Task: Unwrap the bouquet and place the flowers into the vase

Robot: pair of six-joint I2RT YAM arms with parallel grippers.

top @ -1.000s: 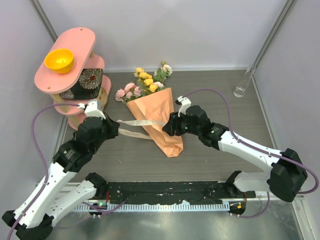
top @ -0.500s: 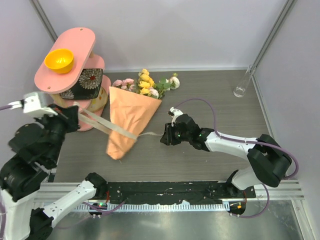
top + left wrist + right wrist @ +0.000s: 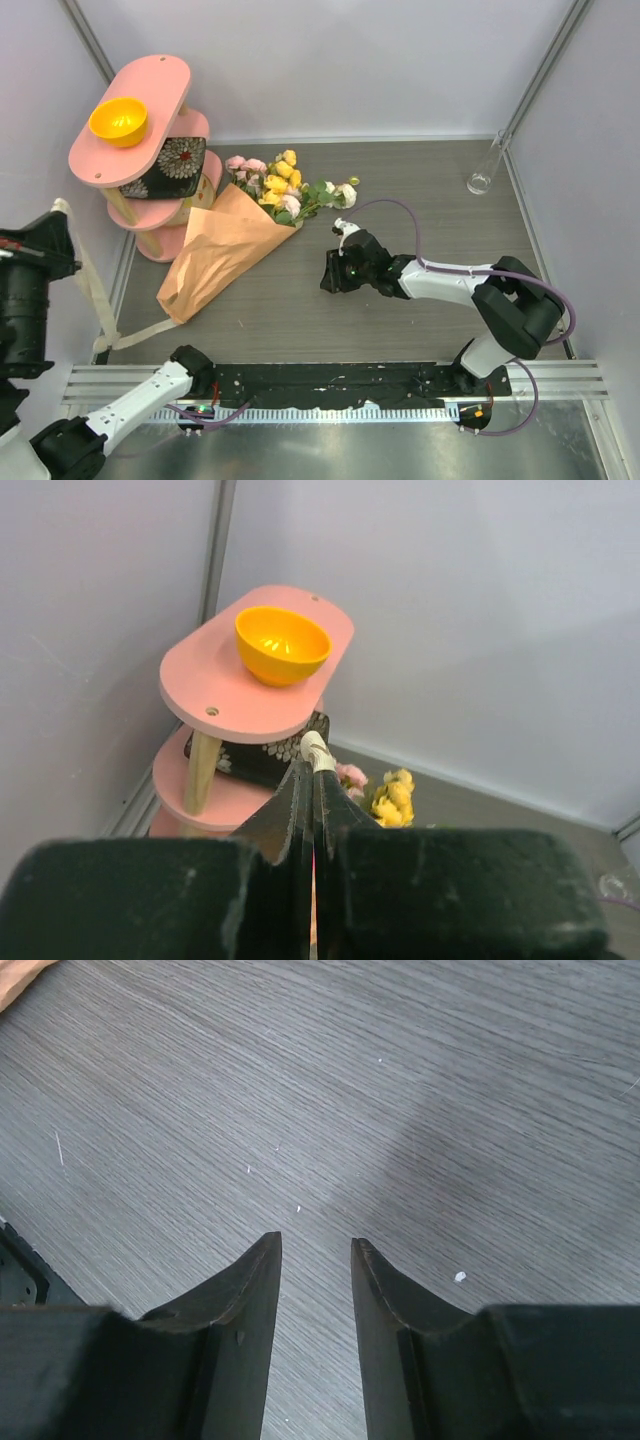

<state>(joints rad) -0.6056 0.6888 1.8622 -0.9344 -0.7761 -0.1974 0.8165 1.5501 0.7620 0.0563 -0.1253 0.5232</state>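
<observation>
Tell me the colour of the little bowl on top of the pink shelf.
Orange-yellow; the small glossy plastic bowl shows best in the left wrist view.

bouquet (image 3: 225, 250) beside pink shelf (image 3: 130, 120), ribbon (image 3: 92, 285) trailing left, bare tabletop (image 3: 450, 190) toward vase (image 3: 488, 168)

Bouquet (image 3: 225, 250) lies on its side on the table's left half, the orange-tan paper cone wrapped round the stems, its tip toward the near left corner. Flowers (image 3: 285, 185), pink, yellow and white, spill from the open end toward the far edge. Cream ribbon (image 3: 92, 285) trails off the left edge. Vase (image 3: 484, 167), slim clear glass, sits near the far right corner, well apart.
</observation>
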